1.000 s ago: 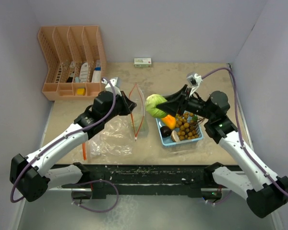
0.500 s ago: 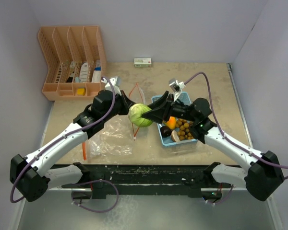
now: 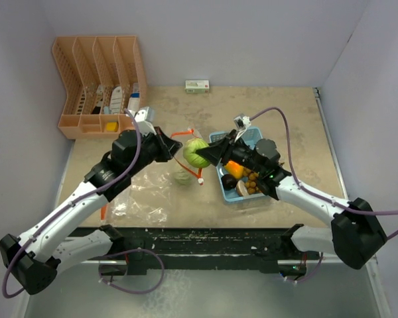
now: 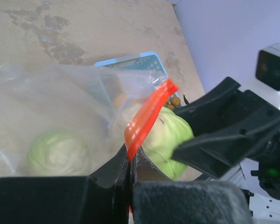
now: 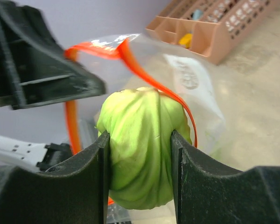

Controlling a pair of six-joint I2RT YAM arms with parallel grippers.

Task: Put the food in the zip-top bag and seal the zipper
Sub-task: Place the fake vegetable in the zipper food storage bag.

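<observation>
Top external view: the worktop [image 3: 285,119] carries the bag [image 3: 142,192] left of centre and the tray [image 3: 252,136] right of centre. The bag lies flat over most of its film. Only its mouth is lifted off the worktop, and the mouth faces the tray.

The left end effector [image 3: 164,142] is closed on the zipper [image 3: 186,134], with the orange strip pinched between its fingers [image 4: 123,175], and holds that edge up. The right end effector [image 3: 205,154] is clamped on the leafy piece [image 3: 198,152], one finger on each flank.

The leafy piece hangs at the bag mouth, clear of the worktop, between the two end effectors. In the right wrist view the zipper arcs over its top and down its far side, so it appears partly inside the opening. The bag interior lies ahead of the right end effector, toward the left arm. The right arm is nearer and carries the piece.

The piece is nearly round, slightly taller than wide, with its ribs running along the fingers. No marked long axis governs entry.

A paler green lump [image 4: 58,151] shows through the film. An orange fruit [image 3: 234,167], brown balls [image 3: 255,182], a dark lump [image 3: 228,181] and a slice [image 3: 242,190] lie in the tray.
</observation>
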